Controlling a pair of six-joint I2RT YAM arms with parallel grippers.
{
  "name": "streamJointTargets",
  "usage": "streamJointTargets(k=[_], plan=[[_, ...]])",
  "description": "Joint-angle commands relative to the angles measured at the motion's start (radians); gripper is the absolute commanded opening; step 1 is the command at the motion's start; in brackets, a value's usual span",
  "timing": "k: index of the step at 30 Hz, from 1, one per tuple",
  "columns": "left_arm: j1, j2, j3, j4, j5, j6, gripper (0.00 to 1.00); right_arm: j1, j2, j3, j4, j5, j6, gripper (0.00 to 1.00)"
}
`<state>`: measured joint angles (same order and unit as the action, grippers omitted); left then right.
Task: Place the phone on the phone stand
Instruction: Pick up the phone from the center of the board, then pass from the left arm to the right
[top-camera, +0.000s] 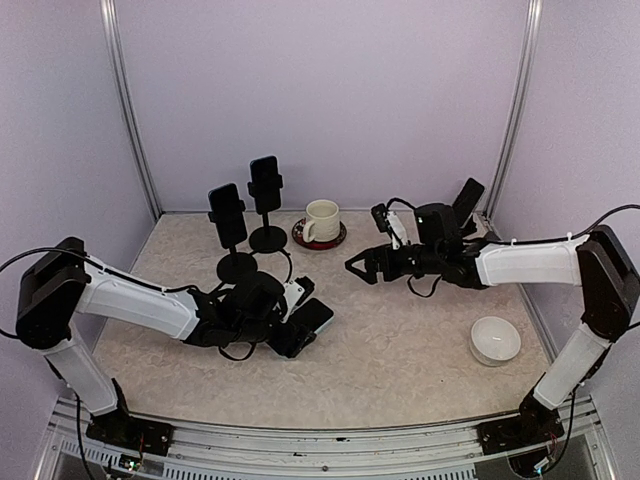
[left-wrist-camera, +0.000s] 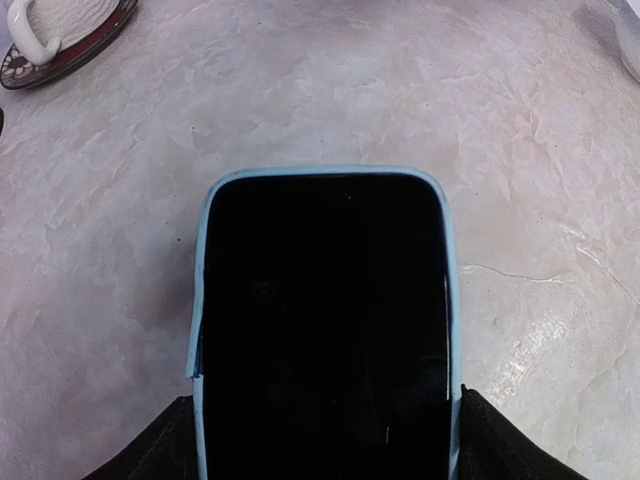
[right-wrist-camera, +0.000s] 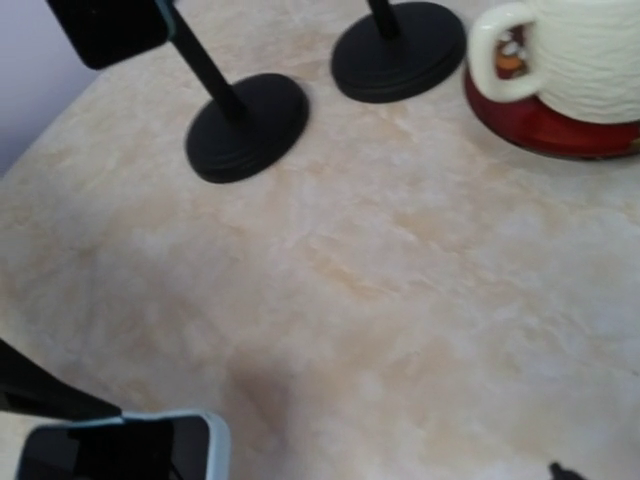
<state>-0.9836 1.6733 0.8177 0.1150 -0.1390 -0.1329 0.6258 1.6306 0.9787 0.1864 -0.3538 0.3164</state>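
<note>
Left gripper (top-camera: 292, 338) grips blue-cased phone (left-wrist-camera: 325, 320) by its sides; right gripper (top-camera: 356, 270) spread, empty.
Tabletop (left-wrist-camera: 500, 130) lies open past phone's top edge.

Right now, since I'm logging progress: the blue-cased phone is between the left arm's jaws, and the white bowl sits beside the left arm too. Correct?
Not quite: the bowl sits beside the right arm, not the left, as the top view shows. The phone is between the left arm's jaws, as you say.
</note>
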Motion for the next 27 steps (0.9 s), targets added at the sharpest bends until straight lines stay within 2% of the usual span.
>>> streamJointTargets(k=[1, 14, 25, 27], plan=[[-0.013, -0.069, -0.009, 0.081, -0.029, 0.006, 0.53, 0.026, 0.034, 0.016, 0.084, -0.039, 0.053, 0.95], [-0.039, -0.167, -0.050, 0.136, -0.088, 0.026, 0.53, 0.077, 0.126, 0.047, 0.211, -0.046, 0.197, 0.87], [-0.056, -0.188, -0.056, 0.155, -0.119, 0.034, 0.53, 0.089, 0.183, 0.044, 0.334, -0.094, 0.327, 0.72], [-0.058, -0.188, -0.054, 0.153, -0.123, 0.033, 0.52, 0.099, 0.188, 0.053, 0.339, -0.094, 0.339, 0.71]])
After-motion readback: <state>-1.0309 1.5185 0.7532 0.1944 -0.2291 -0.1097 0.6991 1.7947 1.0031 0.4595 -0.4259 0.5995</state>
